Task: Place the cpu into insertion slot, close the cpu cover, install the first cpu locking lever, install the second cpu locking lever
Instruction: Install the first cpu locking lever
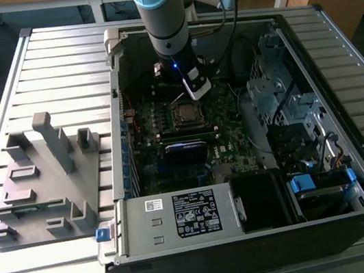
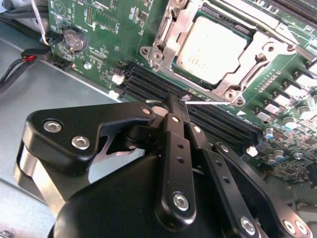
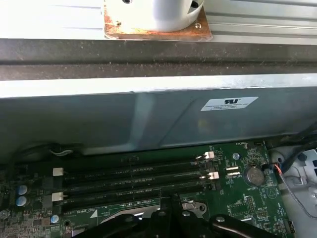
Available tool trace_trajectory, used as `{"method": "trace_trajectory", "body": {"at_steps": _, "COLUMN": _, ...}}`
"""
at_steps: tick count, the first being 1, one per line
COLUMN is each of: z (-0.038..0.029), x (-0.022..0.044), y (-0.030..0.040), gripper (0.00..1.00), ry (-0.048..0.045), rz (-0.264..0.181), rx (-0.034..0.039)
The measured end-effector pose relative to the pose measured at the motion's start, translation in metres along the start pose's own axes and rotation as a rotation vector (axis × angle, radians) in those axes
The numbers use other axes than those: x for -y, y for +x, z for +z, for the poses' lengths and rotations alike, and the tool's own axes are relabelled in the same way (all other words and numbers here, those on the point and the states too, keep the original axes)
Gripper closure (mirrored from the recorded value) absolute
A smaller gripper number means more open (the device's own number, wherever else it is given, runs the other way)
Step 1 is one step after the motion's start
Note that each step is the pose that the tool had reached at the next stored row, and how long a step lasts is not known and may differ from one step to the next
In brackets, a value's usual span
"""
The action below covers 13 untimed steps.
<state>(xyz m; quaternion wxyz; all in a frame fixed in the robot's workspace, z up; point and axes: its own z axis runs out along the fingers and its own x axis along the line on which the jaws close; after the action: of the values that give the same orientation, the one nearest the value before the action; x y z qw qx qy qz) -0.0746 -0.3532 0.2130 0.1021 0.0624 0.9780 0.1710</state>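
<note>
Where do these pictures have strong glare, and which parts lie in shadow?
Second wrist view: light glares off the cpu and the cpu cover; the black gripper is dark. First wrist view: the case wall's top edge is bright, the memory slots shaded. Exterior view: the circuit board is dim; a blue light glows on the arm.

An open computer case (image 1: 257, 260) lies on a slatted metal table (image 1: 52, 60). Beside it, on the exterior view's left, sits a grey moulded stand (image 1: 43, 179). Inside, a silver power supply (image 1: 181, 216) sits along one wall; long black memory slots (image 3: 133, 181) run near a round coin battery (image 3: 254, 174).
</note>
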Motion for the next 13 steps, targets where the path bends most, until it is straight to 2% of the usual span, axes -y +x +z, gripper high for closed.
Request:
{"method": "trace_trajectory", "body": {"at_steps": 3, "z": 0.0002, "x": 0.0001, "y": 0.0001, "gripper": 0.90, "ry": 0.0000, "rz": 0.000, "rx": 0.0002}}
{"method": "trace_trajectory", "body": {"at_steps": 5, "z": 0.0014, "x": 0.0005, "y": 0.0004, "gripper": 0.90, "ry": -0.0004, "rz": 0.001, "rx": 0.0035}}
{"method": "trace_trajectory", "body": {"at_steps": 9, "z": 0.0050, "x": 0.0020, "y": 0.0017, "gripper": 0.90, "ry": -0.0005, "rz": 0.003, "rx": 0.0138}}
{"method": "trace_trajectory", "body": {"at_steps": 13, "z": 0.0089, "x": 0.0036, "y": 0.0030, "gripper": 0.90, "ry": -0.0010, "rz": 0.007, "rx": 0.0288}}
